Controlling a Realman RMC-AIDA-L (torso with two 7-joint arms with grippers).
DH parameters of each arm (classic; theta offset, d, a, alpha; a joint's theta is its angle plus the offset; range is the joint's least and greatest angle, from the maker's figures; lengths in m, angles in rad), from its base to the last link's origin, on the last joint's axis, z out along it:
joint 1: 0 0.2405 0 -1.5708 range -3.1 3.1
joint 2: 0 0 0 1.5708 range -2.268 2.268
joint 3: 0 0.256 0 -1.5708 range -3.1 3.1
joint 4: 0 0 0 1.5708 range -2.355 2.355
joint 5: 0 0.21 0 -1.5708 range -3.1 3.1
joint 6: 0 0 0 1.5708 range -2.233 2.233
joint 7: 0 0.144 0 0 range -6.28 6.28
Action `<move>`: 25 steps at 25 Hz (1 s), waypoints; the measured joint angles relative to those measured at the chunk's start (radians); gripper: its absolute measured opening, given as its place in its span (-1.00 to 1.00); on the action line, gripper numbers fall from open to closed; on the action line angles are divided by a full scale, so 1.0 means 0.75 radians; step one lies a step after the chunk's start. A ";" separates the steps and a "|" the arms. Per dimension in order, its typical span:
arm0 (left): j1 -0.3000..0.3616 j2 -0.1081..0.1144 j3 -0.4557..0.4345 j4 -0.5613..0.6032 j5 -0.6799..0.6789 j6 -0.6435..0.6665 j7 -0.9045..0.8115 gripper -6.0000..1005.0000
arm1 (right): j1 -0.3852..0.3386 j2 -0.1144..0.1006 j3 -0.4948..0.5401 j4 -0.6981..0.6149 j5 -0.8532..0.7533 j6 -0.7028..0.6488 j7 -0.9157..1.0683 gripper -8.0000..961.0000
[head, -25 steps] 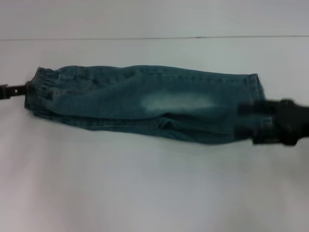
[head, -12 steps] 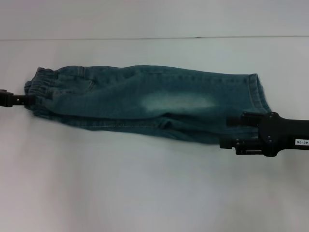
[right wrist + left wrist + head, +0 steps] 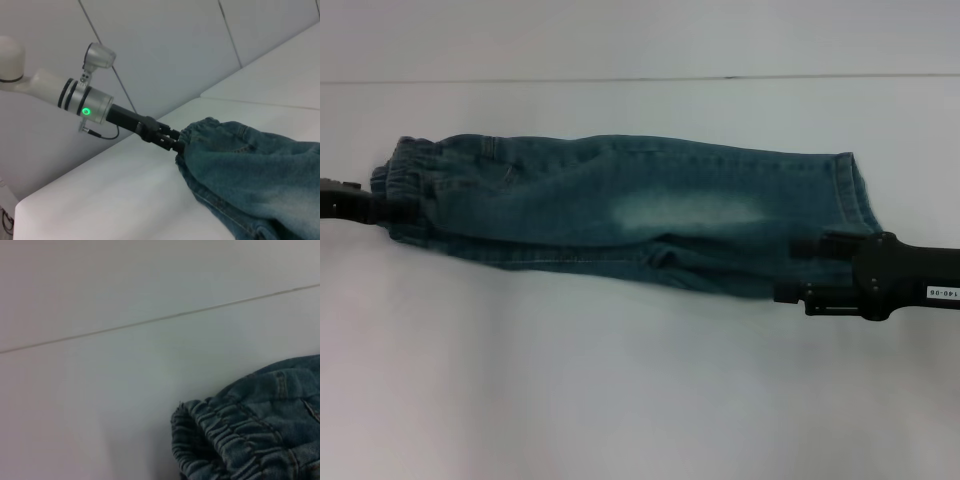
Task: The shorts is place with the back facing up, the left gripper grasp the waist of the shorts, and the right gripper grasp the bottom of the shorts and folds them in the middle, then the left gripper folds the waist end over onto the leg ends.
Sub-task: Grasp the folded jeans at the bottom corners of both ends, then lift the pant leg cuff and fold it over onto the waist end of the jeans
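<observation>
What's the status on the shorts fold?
Left gripper at the waist, open. Right gripper open at the leg end. Shorts folded lengthwise, flat on table. Nothing in the way.

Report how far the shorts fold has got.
Done: the shorts lie folded lengthwise on the table, one leg stacked on the other. In hand: the left gripper is at the elastic waist, open, not clamped on it; the right gripper sits at the leg ends, fingers apart, apparently not holding. Left: folding the waist end over onto the leg ends.
</observation>
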 joint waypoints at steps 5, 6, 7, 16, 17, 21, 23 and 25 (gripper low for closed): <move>-0.008 -0.004 0.010 -0.006 0.003 -0.027 0.001 0.71 | 0.004 0.003 -0.005 0.010 -0.002 0.004 -0.001 0.81; -0.009 -0.004 0.010 -0.010 0.004 -0.032 0.002 0.71 | 0.005 0.004 -0.005 0.010 -0.003 0.005 -0.001 0.81; -0.010 -0.004 0.010 -0.018 0.004 -0.040 0.004 0.70 | 0.005 0.006 -0.005 0.010 -0.003 0.006 -0.002 0.81; -0.028 -0.004 0.015 -0.056 0.002 -0.056 0.011 0.65 | 0.008 0.010 -0.007 0.030 -0.005 0.036 -0.014 0.81; -0.029 -0.005 0.032 -0.059 -0.002 -0.056 0.013 0.64 | 0.008 0.010 -0.007 0.032 -0.005 0.040 -0.015 0.81; -0.037 -0.009 0.081 -0.069 0.000 -0.050 0.017 0.61 | 0.009 0.010 -0.009 0.049 -0.005 0.052 -0.032 0.81; -0.035 -0.023 0.103 -0.058 0.002 -0.061 0.019 0.52 | 0.009 0.010 -0.009 0.057 -0.005 0.059 -0.036 0.81; -0.024 -0.037 0.108 -0.034 0.000 -0.076 0.020 0.34 | 0.008 0.010 -0.009 0.063 -0.005 0.064 -0.040 0.81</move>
